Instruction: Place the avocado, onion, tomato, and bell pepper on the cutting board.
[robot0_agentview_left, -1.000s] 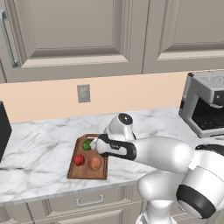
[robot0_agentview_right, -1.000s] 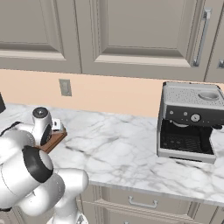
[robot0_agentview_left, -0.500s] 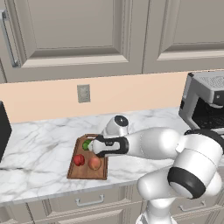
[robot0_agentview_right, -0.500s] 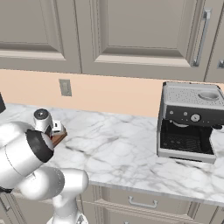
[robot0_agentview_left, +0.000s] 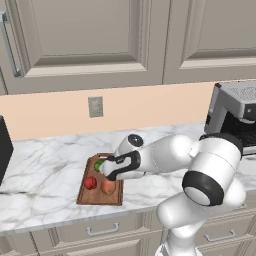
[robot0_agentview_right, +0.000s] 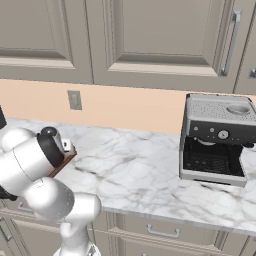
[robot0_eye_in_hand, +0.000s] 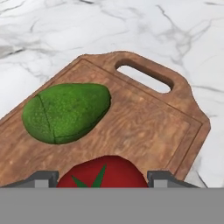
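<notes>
The cutting board (robot0_agentview_left: 100, 192) lies on the marble worktop (robot0_agentview_left: 45, 175), below the wall outlet (robot0_agentview_left: 95, 106) and left of the coffee machine (robot0_agentview_right: 215, 137). It is a brown wooden board with a raised rim; in the hand view its handle slot (robot0_eye_in_hand: 144, 78) sits at the far short end.

The avocado (robot0_eye_in_hand: 65, 111) rests on the cutting board, near the handle end and toward one long edge, dark green with a pebbled skin. From the left base view it shows as a small green patch (robot0_agentview_left: 99, 164) just beside the gripper, at the back of the board.

A red tomato (robot0_eye_in_hand: 101, 177) with a green star-shaped stem is held over the board directly between the gripper's finger tips (robot0_eye_in_hand: 41, 178), close below the avocado but apart from it. In the left base view a red ball (robot0_agentview_left: 90, 183) and an orange-red ball (robot0_agentview_left: 108, 187) sit side by side on the front half of the board.

The gripper (robot0_agentview_left: 107, 171) hangs low over the middle of the cutting board. Its finger tips stand spread, one on each side of the tomato, with it clamped between them.

No brand, label or readable writing shows on the coffee machine, the cabinets (robot0_agentview_left: 85, 40) or the board.
</notes>
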